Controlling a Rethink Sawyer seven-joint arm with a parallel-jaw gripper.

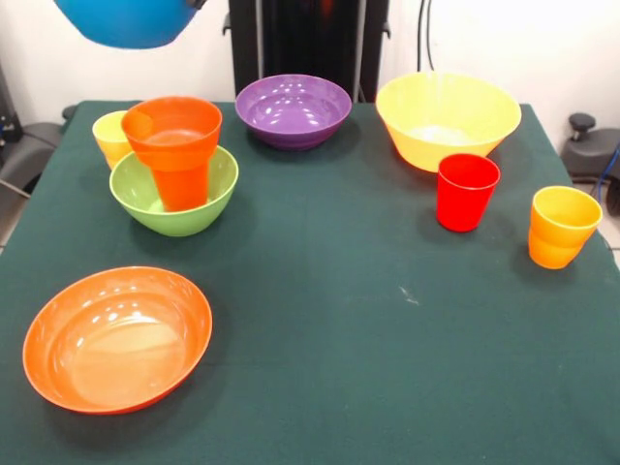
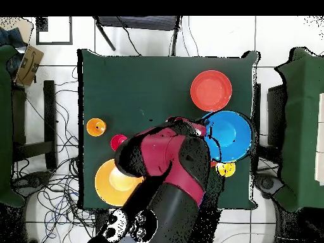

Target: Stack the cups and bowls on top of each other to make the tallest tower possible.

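The blue bowl [image 1: 128, 23] hangs in the air at the top left, above the tower, with my gripper [image 1: 200, 4] shut on its rim. In the overhead view the gripper [image 2: 201, 131] holds the blue bowl [image 2: 229, 135] over the tower and hides it. The tower is a green bowl [image 1: 174, 199] with an orange cup [image 1: 183, 184] standing in it and a small deep orange bowl [image 1: 172, 128] on the cup. The wide shallow orange bowl [image 1: 116, 337] lies at the front left.
A yellow cup [image 1: 109, 137] stands just behind the green bowl. The purple bowl [image 1: 294, 109] and big yellow bowl [image 1: 448, 118] sit at the back. The red cup [image 1: 467, 191] and yellow-orange cup [image 1: 562, 226] stand at the right.
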